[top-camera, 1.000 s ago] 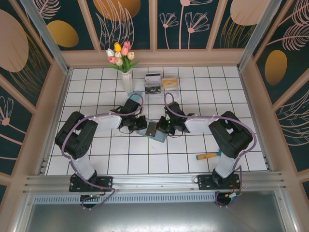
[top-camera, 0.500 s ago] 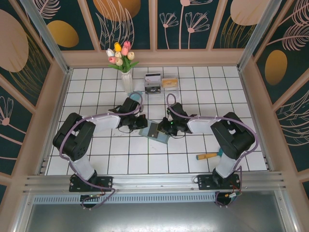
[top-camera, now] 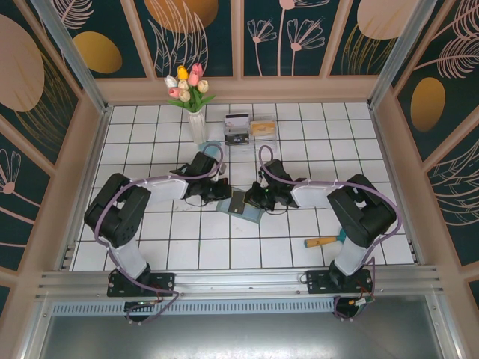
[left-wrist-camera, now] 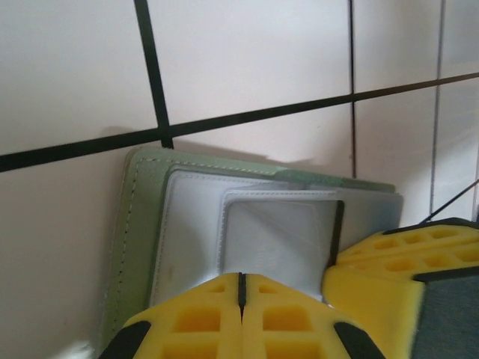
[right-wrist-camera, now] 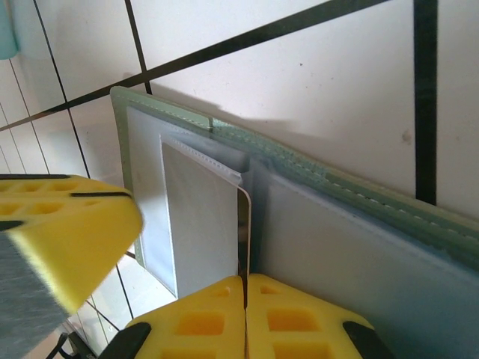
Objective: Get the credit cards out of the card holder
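The card holder (top-camera: 238,203) lies open on the tiles, sage-green outside (left-wrist-camera: 141,224) and blue-grey inside (right-wrist-camera: 359,254). My left gripper (top-camera: 224,193) is shut, its yellow tips (left-wrist-camera: 241,283) resting on the left inner panel just below the clear window pocket (left-wrist-camera: 277,239). My right gripper (top-camera: 251,200) comes in from the other side. It is shut (right-wrist-camera: 245,284) on the thin edge of a dark credit card (right-wrist-camera: 245,224) that stands out of the slot by the fold. The rest of that card is hidden inside the pocket.
A vase of tulips (top-camera: 196,123) and a clear compartment box (top-camera: 251,131) stand behind the card holder. A wooden-handled tool (top-camera: 322,241) lies at the right front. The cell's walls close in the tiled floor on three sides.
My right gripper has hardly moved over the card holder, and the left gripper has slid slightly closer to it. The card holder has barely shifted.
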You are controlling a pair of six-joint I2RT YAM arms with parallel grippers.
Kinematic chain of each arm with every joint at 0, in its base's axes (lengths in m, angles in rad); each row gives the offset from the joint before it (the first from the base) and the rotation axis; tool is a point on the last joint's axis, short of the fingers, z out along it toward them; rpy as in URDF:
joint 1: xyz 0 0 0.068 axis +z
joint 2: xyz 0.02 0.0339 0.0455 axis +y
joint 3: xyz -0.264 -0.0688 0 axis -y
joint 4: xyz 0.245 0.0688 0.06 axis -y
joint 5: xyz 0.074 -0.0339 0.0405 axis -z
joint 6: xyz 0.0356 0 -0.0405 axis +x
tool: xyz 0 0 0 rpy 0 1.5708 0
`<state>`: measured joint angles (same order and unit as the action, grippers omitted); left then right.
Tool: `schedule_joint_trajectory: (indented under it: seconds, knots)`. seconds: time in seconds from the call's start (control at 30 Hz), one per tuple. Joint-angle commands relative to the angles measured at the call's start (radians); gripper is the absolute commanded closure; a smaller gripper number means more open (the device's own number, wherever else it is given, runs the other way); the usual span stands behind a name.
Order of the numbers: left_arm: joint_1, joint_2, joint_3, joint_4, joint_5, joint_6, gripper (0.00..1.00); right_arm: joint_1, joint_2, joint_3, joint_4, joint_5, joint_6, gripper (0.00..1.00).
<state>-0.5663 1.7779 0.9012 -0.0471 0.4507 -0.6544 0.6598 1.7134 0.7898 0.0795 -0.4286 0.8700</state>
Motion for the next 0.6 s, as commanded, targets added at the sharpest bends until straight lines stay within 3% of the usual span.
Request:
schedule_joint_trajectory:
  seconds: [0.0,0.57]
  knots:
    - [-0.012,0.039,-0.002,-0.032,-0.035,0.024,1.0,-0.006,-0.026,-0.015,0.009,-0.007,0.006,0.9]
    - [-0.013,0.052,-0.022,-0.107,-0.149,0.025,1.0,-0.023,-0.023,-0.108,0.131,-0.057,0.15,0.84]
